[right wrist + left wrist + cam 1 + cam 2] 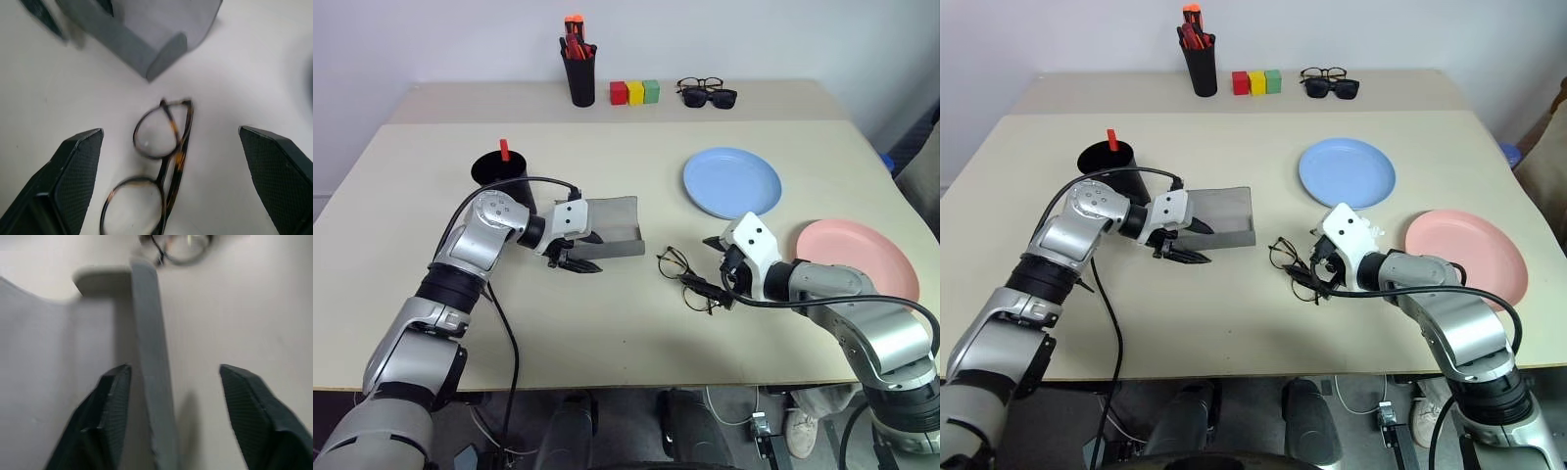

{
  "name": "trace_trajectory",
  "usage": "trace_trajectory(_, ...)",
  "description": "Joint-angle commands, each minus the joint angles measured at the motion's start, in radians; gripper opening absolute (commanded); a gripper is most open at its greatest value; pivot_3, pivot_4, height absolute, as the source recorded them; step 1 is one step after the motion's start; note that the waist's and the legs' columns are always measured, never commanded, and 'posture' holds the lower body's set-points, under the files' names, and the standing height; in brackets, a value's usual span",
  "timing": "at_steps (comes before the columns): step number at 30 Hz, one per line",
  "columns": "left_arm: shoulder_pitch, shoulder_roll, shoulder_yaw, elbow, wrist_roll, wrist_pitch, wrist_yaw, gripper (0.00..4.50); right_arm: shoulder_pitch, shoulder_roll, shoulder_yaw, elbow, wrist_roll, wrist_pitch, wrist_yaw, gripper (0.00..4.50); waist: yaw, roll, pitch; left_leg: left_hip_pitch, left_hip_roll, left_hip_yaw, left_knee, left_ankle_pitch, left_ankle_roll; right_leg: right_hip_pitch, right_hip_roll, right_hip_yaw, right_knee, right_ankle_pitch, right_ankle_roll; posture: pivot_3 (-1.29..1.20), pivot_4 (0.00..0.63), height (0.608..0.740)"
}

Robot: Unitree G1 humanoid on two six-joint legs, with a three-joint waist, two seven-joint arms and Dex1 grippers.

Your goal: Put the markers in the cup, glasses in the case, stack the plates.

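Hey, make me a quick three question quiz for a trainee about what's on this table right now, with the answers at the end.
1. True or false: the grey case lies open on the table.
2. Which plate lies nearer the right pincer: A) the light blue plate, B) the pink plate?
3. Fill in: the wire-framed glasses lie on the table between the right pincer's open ______.

Key
1. True; the left pincer is open, with the case's front wall between its fingers.
2. B.
3. Fingers; they are apart and not touching the frame.
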Motion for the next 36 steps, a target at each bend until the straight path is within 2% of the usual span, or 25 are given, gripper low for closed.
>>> trace_trajectory(1,0.083,0.053,0.098,-0.21,-0.098,0.082,0.021,2.88,-0.025,0.007,0.004,0.008,0.009,0.054,-0.025,4.5,-0.004,0.0,0.0,0.0,0.0,0.0,0.0,0.0,0.0,0.0,0.0,0.0,0.0,0.0,0.0,0.0,0.15,0.74)
trace_trajectory(7,0.349,0.135,0.231,-0.554,-0.226,0.273,0.117,2.88,-0.029,0.02,0.029,0.033,0.001,0.094,-0.054,4.5,0.0,0.001,0.0,0.001,0.001,0.0,0.0,0.0,0.0,0.0,0.0,0.0,0.0,0.0,0.0,0.0,0.15,0.74)
trace_trajectory(11,0.537,0.145,0.324,-0.727,-0.306,0.394,0.219,2.88,-0.05,0.038,0.049,0.076,-0.011,0.1,-0.076,4.5,0.001,0.001,0.0,0.001,0.001,0.001,0.0,0.0,0.0,0.001,0.0,0.0,0.0,0.0,0.0,0.0,0.15,0.74)
trace_trajectory(14,0.598,0.15,0.346,-0.78,-0.324,0.429,0.274,2.94,-0.056,0.038,0.057,0.086,-0.006,0.114,-0.076,3.7,0.007,0.001,0.0,0.001,0.001,0.0,0.0,0.0,0.0,0.001,0.0,0.0,0.0,0.0,0.0,0.0,0.15,0.74)
trace_trajectory(21,0.653,0.154,0.395,-0.835,-0.38,0.488,0.363,2.94,-0.072,0.027,0.067,0.091,-0.004,0.13,-0.069,0.03,0.003,0.0,-0.001,0.002,0.001,0.001,0.0,0.0,0.001,0.002,0.0,0.0,-0.001,0.0,-0.001,0.0,0.15,0.74)
trace_trajectory(29,0.677,0.165,0.399,-0.841,-0.401,0.496,0.415,2.94,-0.117,-0.011,0.096,0.073,-0.027,0.083,-0.057,0.03,0.005,0.0,-0.002,0.004,0.001,0.001,0.0,0.0,0.001,0.005,0.0,0.0,-0.002,-0.001,-0.002,0.0,0.15,0.74)
trace_trajectory(33,0.707,0.16,0.447,-0.853,-0.429,0.526,0.461,2.94,-0.229,-0.008,0.139,0.064,-0.029,0.012,-0.004,0.03,-0.002,0.001,-0.001,0.003,0.002,0.001,0.0,0.0,0.001,0.003,0.001,0.0,-0.002,0.0,-0.001,0.0,0.15,0.74)
trace_trajectory(36,0.755,0.152,0.481,-0.853,-0.424,0.52,0.503,2.94,-0.379,0.025,0.217,0.157,-0.065,-0.107,0.084,0.03,-0.007,0.002,0.0,0.003,0.003,0.002,-0.001,0.0,0.001,0.001,0.001,0.0,-0.001,-0.001,-0.002,0.0,0.15,0.74)
